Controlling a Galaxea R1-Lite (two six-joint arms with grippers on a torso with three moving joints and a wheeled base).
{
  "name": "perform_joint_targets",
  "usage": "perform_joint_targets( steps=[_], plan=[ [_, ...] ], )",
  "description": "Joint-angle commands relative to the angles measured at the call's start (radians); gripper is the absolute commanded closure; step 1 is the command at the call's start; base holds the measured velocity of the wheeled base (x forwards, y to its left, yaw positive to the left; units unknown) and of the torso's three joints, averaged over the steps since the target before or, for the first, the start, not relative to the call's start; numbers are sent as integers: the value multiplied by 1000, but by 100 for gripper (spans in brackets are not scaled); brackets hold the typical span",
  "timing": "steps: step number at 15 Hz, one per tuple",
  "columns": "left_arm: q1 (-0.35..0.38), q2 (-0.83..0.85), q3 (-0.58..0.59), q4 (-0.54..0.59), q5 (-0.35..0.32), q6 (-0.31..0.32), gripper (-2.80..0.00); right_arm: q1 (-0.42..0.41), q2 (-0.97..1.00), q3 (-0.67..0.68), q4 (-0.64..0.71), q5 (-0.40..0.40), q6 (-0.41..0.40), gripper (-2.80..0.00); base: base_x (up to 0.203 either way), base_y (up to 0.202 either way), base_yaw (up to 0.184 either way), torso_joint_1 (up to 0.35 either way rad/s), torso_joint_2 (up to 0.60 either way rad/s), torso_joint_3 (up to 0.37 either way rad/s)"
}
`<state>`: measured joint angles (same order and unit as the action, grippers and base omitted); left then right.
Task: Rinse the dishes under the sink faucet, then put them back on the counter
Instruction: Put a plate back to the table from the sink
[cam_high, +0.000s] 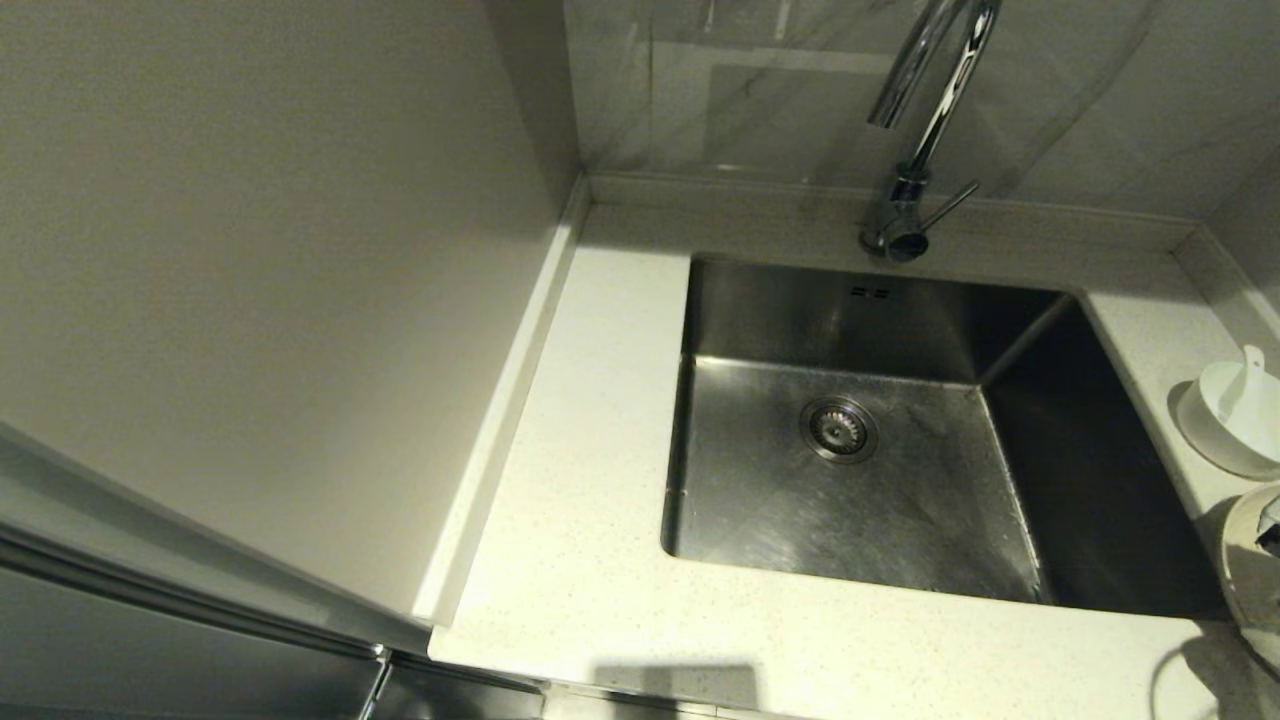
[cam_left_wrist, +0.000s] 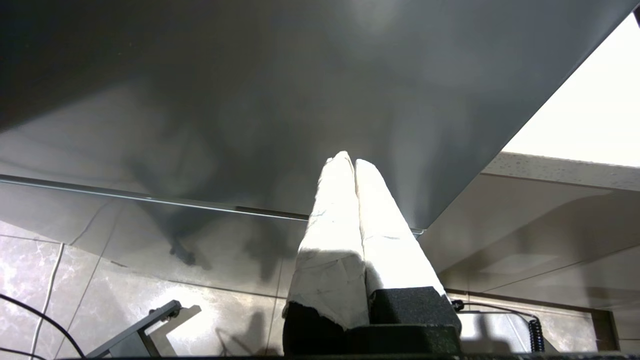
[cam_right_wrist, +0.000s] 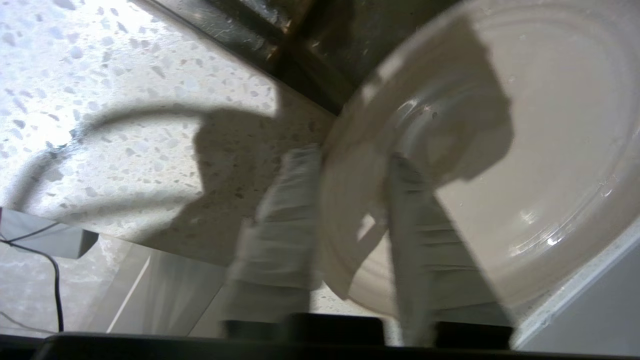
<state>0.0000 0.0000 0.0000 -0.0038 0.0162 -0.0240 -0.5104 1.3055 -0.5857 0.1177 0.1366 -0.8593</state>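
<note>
**Plate's back on the counter, right end effector straddling its rim**

Biggest thing first: we've got the speckled counter (cam_high: 600, 560) wrapping around the steel sink (cam_high: 880, 480), with the chrome faucet (cam_high: 925, 110) standing at the far edge behind the basin. Nothing sits in the sink that we can see.

Over on the right side of the counter, the small bowl (cam_high: 1225, 425) rests near the frame edge with the spoon (cam_high: 1243, 380) leaning in it, handle sticking up. Nearer to us on that same right side is the plate (cam_right_wrist: 525, 165), only partly visible from the head camera.

The right end effector (cam_right_wrist: 350, 235) is at that plate: one finger outside the rim, one over the inside, spread apart with a gap showing, so it doesn't look like a firm pinch.

The left end effector (cam_left_wrist: 352, 165) hangs parked below counter level beside a cabinet, fingers pressed together on nothing.
</note>
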Motion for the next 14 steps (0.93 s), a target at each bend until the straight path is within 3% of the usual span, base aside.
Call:
perform_joint_targets(
  steps=[1,5,9,14],
  plan=[
    [0,-3,0,-1,1,-1,0,0,-3,-2,-1,1,-1,-280,0,0,0,0,0,0],
    [0,-3,0,-1,1,-1,0,0,-41,-1,-1,2,3,-280,0,0,0,0,0,0],
    [0,-3,0,-1,1,-1,0,1,-89,-55,-1,11,70,-280,0,0,0,0,0,0],
    [0,-3,0,-1,1,-1,0,8,-78,-256,12,18,163,-280,0,0,0,0,0,0]
  ],
)
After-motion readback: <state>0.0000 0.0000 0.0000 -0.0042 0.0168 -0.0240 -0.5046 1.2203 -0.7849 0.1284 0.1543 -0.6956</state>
